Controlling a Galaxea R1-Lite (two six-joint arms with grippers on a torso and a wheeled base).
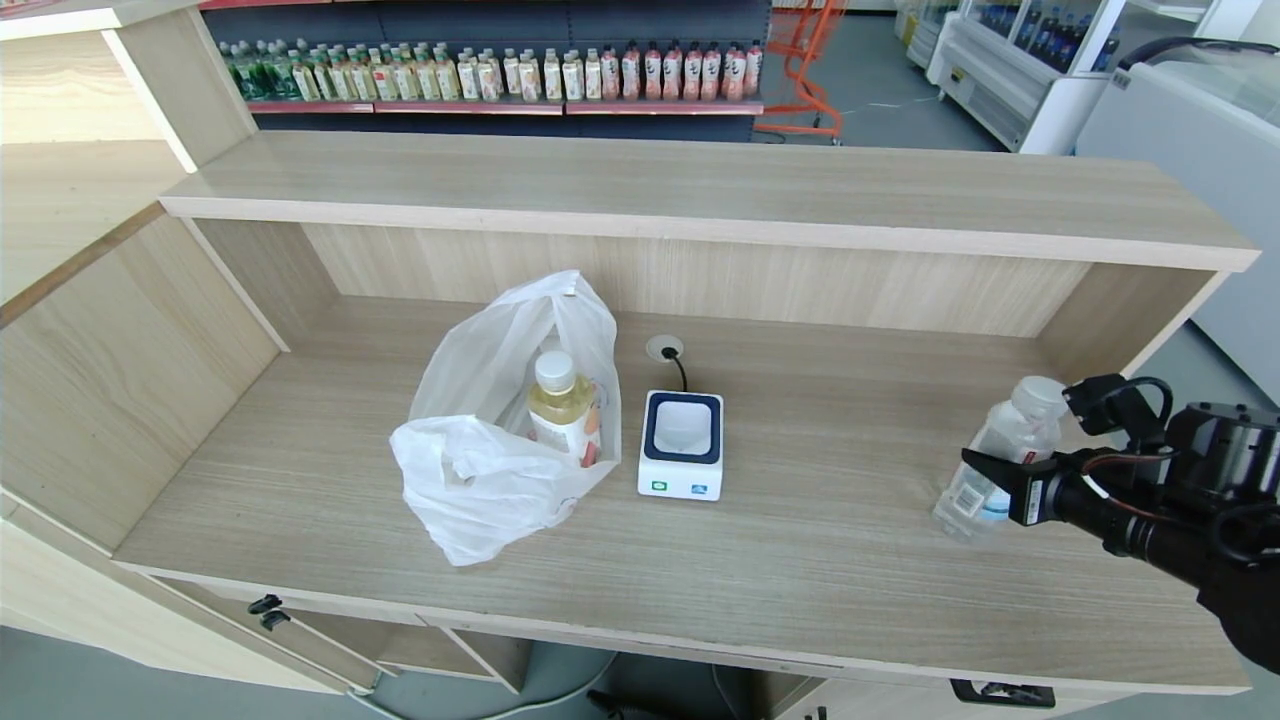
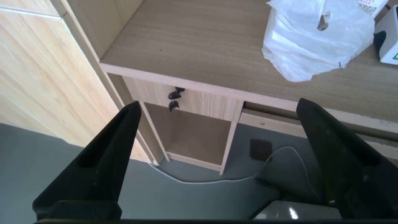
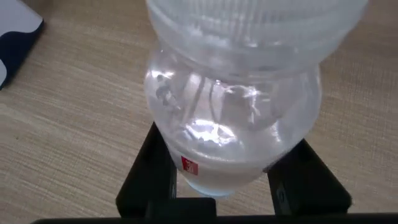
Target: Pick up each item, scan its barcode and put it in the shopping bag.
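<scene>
A shop, wooden checkout bench (image 1: 800, 560) with barcode scanner (image 1: 681, 444), shelf of bottled drinks (image 1: 490, 75) behind, glass-topped freezers (image 1: 1030, 60) nearby

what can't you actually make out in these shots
Head view: the lower part of the drink bottle, and anything under it, hidden by the shopping bag.
Head view: the barcode on the water bottle, too small to read.
Right wrist view: the water bottle's label, partly covered by the right hand.
Left wrist view: the scanner, cut off by the edge.
</scene>
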